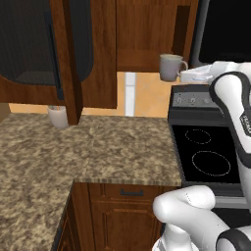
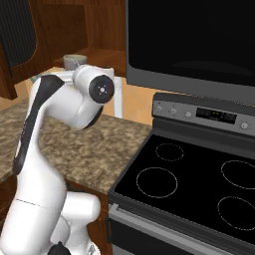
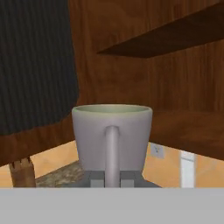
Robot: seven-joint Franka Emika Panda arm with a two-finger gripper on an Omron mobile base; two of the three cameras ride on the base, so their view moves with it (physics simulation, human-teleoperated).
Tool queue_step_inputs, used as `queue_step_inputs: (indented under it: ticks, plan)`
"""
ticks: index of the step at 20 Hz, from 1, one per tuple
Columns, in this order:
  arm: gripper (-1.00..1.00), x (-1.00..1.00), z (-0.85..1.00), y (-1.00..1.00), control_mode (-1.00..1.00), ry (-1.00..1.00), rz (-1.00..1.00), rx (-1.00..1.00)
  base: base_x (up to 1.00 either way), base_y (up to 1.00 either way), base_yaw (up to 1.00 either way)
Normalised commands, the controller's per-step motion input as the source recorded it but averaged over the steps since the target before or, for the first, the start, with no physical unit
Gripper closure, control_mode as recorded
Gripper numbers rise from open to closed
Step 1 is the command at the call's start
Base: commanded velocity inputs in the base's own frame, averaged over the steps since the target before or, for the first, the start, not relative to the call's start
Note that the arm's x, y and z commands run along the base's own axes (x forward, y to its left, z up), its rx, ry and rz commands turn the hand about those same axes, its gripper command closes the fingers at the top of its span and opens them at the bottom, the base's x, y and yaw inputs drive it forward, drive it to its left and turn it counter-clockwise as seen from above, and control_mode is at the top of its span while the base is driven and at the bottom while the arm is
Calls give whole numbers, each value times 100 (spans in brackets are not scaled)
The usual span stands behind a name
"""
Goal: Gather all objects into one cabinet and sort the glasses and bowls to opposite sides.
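I am carrying the pale grey-beige mug (image 3: 112, 135), upright in the lower centre of the hand view, with my pincer (image 3: 112, 177) clamped on its handle; in the left base view it is hanging at upper right, level with the open cabinet (image 1: 147, 34). I am judging this the gathering step, with setting it on the shelf (image 3: 188, 131) next. No writing is reading clearly anywhere.

One pale grey-beige handled mug (image 1: 171, 66), one white utensil pot (image 1: 58, 116), one black glass-top stove (image 2: 199, 184), one open dark-brown wall cabinet (image 1: 98, 54).
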Motion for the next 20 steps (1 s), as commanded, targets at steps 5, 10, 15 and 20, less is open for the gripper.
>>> queue_step_inputs:
  ticks: [5,10,15,20]
  plan:
    - [100,-100,0,0,-100,-3,26,0,0,0,0]
    - [100,-100,0,1,-100,0,23,0,0,0,0]
    - [100,-98,0,21,-100,0,16,0,0,0,0]
    - [100,-47,0,7,-100,0,1,1,0,0,0]
